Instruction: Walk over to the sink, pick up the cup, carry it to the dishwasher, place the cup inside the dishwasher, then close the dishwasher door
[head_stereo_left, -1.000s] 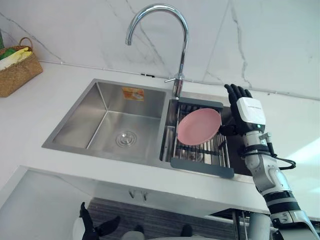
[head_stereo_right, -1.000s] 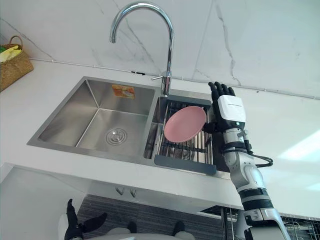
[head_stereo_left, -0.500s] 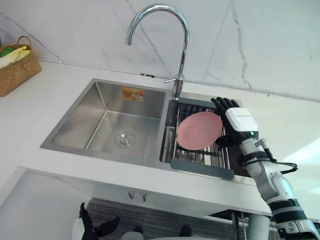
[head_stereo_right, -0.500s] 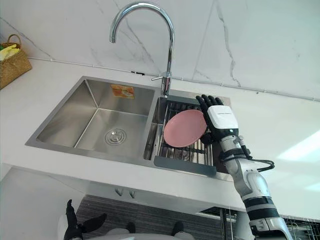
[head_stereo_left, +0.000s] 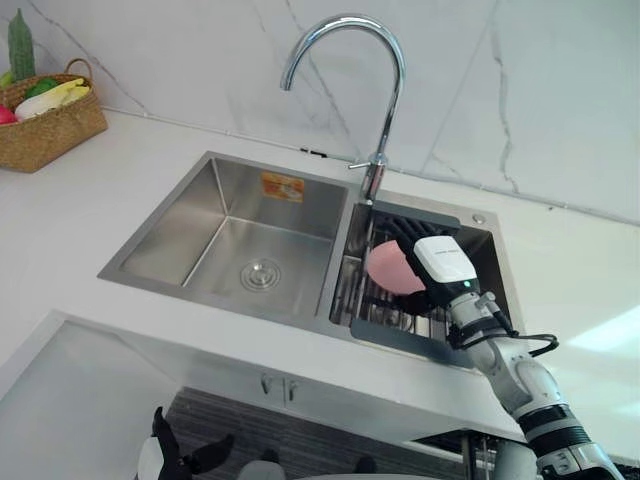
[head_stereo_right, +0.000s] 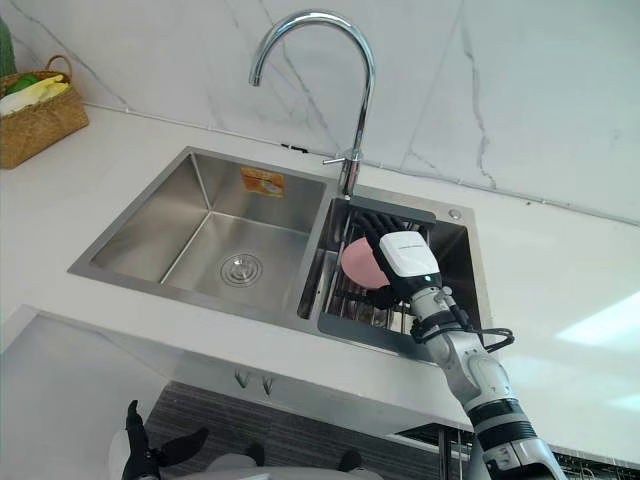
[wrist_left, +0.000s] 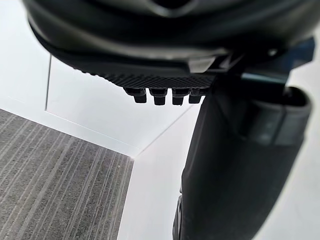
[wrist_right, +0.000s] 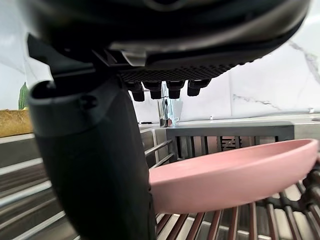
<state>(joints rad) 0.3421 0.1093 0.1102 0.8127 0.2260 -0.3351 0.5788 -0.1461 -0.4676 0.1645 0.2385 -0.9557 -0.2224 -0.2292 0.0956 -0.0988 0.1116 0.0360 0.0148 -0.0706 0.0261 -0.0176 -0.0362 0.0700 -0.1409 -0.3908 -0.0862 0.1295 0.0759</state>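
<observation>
Note that the right hand (head_stereo_left: 442, 262) has lowered from beside the pink plate (head_stereo_left: 388, 270) to over it, fingers straight and holding nothing; expect the grasp next.

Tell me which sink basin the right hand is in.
The smaller basin holding the rack and pink plate, not the larger one with the drain.

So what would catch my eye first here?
Probably the round pink plate resting on the dark slatted rack in the right basin of the stainless steel double sink, with the robot's right hand held over it, fingers straight. Next, the tall curved chrome faucet above the divider, and the woven basket of vegetables at the white counter's far left.
</observation>
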